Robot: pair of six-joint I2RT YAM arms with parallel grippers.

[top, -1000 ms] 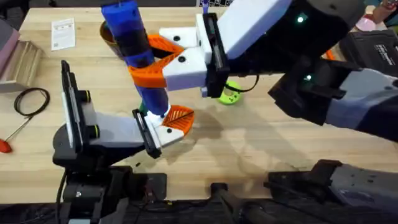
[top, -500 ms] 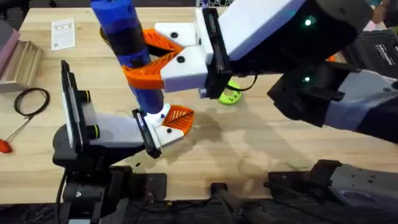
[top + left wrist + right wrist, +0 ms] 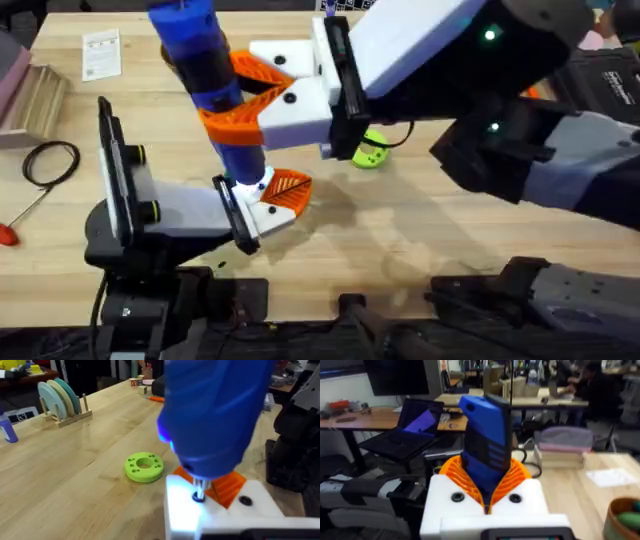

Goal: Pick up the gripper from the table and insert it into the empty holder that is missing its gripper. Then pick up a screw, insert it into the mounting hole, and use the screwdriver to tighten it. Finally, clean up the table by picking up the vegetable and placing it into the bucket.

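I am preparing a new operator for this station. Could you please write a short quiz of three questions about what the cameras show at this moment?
1. True or false: the right gripper is shut on the blue screwdriver.
2. What does the screwdriver's tip touch? A) the green disc B) the white holder C) the bare table
3. Fill in: the green vegetable already lies inside the ____.

Key: 1 true; 2 B; 3 bucket.
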